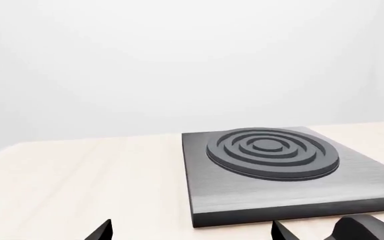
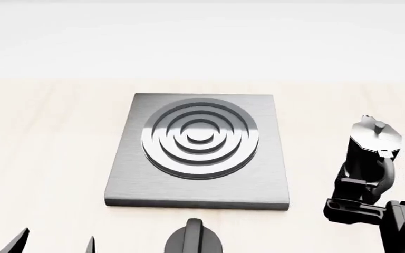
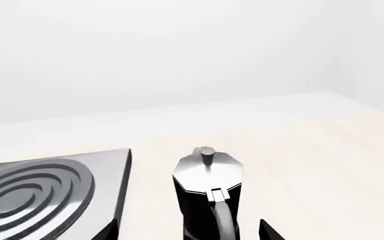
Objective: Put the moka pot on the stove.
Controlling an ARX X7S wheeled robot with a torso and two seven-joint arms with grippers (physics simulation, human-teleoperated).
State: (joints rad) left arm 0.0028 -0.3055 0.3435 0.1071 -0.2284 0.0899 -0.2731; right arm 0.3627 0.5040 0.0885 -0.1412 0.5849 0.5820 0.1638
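Head view, L to R: the left gripper (image 2: 55,243) shows only as two dark fingertips at the bottom edge, spread apart w/ bare pale wooden tabletop (image 2: 40,158) between them, holding nothing. Just right of it, a squat round black knob with a ridge (image 2: 194,240) sits by the near edge of the flat square brushed grey metal stove (image 2: 273,184). Stove lies flat at centre; its raised dark concentric ring burner (image 2: 200,138) has nothing on it.

Right of the stove, apart from it, the tall glossy black faceted moka pot (image 2: 371,153) stands upright on the table, silver lid and small knob on top, curved handle facing the robot. The right gripper (image 2: 360,203) is at that handle. In the right wrist view the fingertips (image 3: 108,231) sit wide, either side of the pot's body, w/ gaps visible; no clear grip on the pot.
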